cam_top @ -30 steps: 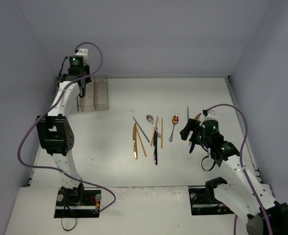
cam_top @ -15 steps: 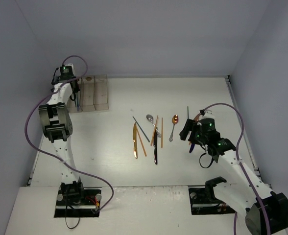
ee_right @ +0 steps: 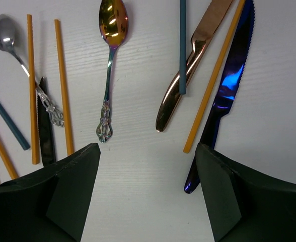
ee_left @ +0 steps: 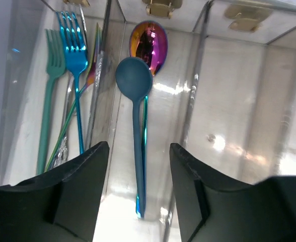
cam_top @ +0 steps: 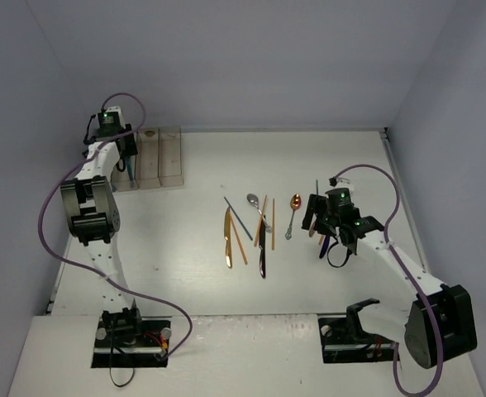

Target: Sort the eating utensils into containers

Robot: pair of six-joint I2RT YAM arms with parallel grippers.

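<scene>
Spoons (ee_left: 134, 79), two, lie in one container (ee_left: 170, 136); two forks (ee_left: 73, 40) next door

Loose on the worktop (cam_top: 185, 273) lie four knives (a gold knife (cam_top: 227, 236), a black knife (ee_right: 46, 141), a copper knife (ee_right: 203, 30), a blue knife (ee_right: 228, 80)), four orange sticks (ee_right: 31, 91) (ee_right: 63, 91) (ee_right: 213, 80) (cam_top: 239, 242), two teal sticks (ee_right: 182, 45) (cam_top: 237, 217) and two spoons: a silver spoon (ee_right: 4, 33) and an iridescent gold spoon (ee_right: 113, 22). In the bins (ee_left: 196, 91) are two forks, a teal fork (ee_left: 45, 126) and a blue fork (ee_left: 75, 40), plus a dark teal spoon (ee_left: 134, 80) and an iridescent pink spoon (ee_left: 149, 43). Further handles there are too hidden to count.
</scene>
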